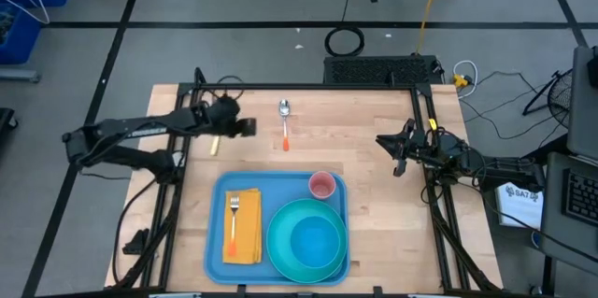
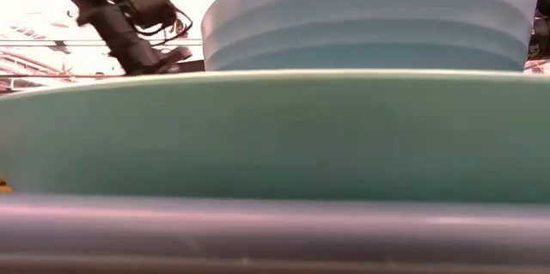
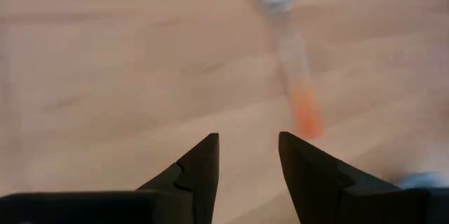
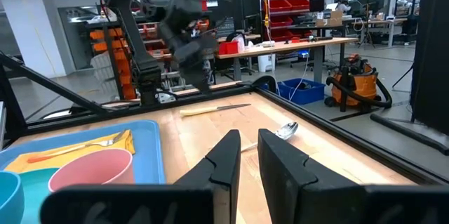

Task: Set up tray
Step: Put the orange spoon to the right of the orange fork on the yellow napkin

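The light-blue tray (image 1: 212, 233) lies at the table's near edge. It carries a yellow napkin (image 1: 248, 233) with an orange-handled fork (image 1: 234, 223) on it, a teal plate (image 1: 280, 242) with a blue bowl (image 1: 313, 242) in it, and a pink cup (image 1: 321, 185). An orange-handled spoon (image 1: 285, 122) lies flat on the bare wood beyond the tray. My left gripper (image 1: 250, 127) hovers open just left of the spoon (image 3: 291, 48); its fingers (image 3: 203, 157) touch nothing. My right gripper (image 1: 392, 153) waits at the table's right side, its fingers a narrow gap apart (image 4: 248, 140).
A yellow-handled knife (image 1: 213, 145) lies on the wood under the left arm, left of the spoon. In the low view the plate (image 2: 275, 137) and bowl (image 2: 369, 16) block most of the table. Bare wood lies between the tray and the far edge.
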You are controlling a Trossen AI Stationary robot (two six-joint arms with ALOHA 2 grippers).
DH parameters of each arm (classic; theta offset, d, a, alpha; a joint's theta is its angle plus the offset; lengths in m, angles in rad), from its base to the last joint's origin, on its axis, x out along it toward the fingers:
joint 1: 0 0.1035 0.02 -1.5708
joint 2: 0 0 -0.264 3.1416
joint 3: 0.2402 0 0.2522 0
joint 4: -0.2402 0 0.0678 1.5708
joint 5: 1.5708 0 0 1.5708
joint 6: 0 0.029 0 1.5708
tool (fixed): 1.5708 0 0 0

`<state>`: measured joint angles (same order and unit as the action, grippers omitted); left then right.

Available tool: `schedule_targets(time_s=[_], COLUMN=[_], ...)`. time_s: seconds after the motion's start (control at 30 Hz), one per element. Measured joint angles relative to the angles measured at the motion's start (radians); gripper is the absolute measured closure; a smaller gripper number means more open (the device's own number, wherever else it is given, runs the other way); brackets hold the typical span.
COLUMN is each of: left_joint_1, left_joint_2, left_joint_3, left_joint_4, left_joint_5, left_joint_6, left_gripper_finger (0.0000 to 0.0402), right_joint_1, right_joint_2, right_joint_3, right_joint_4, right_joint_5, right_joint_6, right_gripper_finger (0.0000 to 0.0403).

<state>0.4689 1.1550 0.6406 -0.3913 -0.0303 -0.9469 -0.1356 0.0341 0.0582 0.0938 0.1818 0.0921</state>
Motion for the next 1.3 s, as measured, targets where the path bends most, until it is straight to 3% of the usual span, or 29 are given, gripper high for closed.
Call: schedule_targets(time_s=[0.2,0.37,0.57,0.7,0.9,1.3], left_joint_1=[0.112,0.134,0.108,0.089,0.049,0.020], left_joint_2=[0.196,0.369,0.510,0.611,0.758,0.871], left_joint_3=[0.003,0.092,0.271,0.426,0.613,0.685], left_joint_4=[0.377,0.350,0.279,0.133,-0.088,-0.156], left_joint_5=[0.248,0.325,0.295,0.271,0.151,0.095], left_joint_6=[-0.017,0.037,0.101,0.153,0.222,0.182], left_gripper_finger=[0.0250,0.0250,0.0250,0.0250,0.0250,0.0250], right_joint_1=[0.000,0.000,0.000,0.000,0.000,0.000], right_joint_2=[0.000,0.000,0.000,0.000,0.000,0.000], right_joint_3=[0.000,0.000,0.000,0.000,0.000,0.000], right_joint_4=[0.000,0.000,0.000,0.000,0.000,0.000], right_joint_5=[0.000,0.000,0.000,0.000,0.000,0.000], right_joint_6=[0.000,0.000,0.000,0.000,0.000,0.000], right_gripper_finger=[0.0358,0.0358,0.0358,0.0358,0.0358,0.0358])
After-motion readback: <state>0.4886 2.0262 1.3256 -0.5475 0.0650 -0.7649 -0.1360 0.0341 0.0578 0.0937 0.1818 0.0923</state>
